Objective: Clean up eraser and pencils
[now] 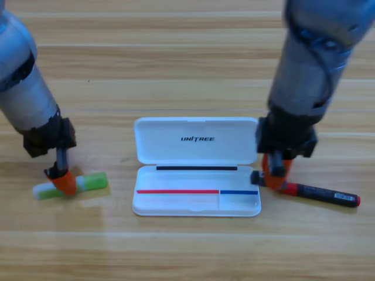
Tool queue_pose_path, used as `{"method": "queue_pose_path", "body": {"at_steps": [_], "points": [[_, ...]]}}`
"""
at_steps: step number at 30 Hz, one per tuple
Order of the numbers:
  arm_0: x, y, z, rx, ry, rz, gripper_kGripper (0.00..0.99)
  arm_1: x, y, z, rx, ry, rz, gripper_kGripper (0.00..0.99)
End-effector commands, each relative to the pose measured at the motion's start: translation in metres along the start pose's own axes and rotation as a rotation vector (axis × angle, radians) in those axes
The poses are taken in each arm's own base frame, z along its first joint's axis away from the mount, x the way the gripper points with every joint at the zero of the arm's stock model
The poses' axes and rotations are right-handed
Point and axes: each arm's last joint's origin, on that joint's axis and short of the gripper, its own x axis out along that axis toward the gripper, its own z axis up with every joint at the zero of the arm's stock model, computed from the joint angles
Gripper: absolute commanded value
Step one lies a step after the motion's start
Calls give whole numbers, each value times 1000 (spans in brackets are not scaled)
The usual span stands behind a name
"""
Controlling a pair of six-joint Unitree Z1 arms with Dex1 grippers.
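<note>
The left end effector [63,181] points down at the wooden table [176,58] on the near left, and its orange jaws sit over the middle of the light-green stick [88,182], which lies flat and almost level with its white end toward the left edge and its green end reaching out to the right of the jaws; the jaws cover the stick where they meet it, and I cannot tell whether they are clamped on it or merely set around it. To the right of this end effector, well apart from it, the white case [197,140] lies open at the middle of the table, lid folded back toward the far side and the shallow tray toward the near side. The right end effector [274,174] comes down just beside the case's right edge, at the level of the hinge, with its orange jaws over the left end of the black marker [319,193]; something small and dark pokes out a little to their left, by the case, and the marker's barrel runs away to the right and slightly nearer, with red showing along it and at its far tip. Here too what lies between the jaws is hidden, so their grip cannot be told. The eraser cannot be made out anywhere.
</note>
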Motion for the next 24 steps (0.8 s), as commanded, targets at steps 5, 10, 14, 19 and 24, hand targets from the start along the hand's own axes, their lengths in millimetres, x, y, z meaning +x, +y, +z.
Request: {"method": "queue_pose_path", "body": {"at_steps": [5, 10, 14, 19, 24], "points": [[24, -7, -17, -20, 33, -64, 960, 66, -17, 31, -55, 92, 72, 0], [28, -11, -20, -21, 28, -60, 954, 73, -23, 37, -59, 94, 68, 0], [32, -10, -19, -26, 36, -57, 930, 79, -26, 39, -63, 99, 66, 0], [37, -9, -18, -30, 42, -60, 894, 82, -28, 43, -68, 100, 63, 0], [44, -7, -16, -12, 56, -67, 775, 86, -29, 43, -68, 108, 64, 0]]}}
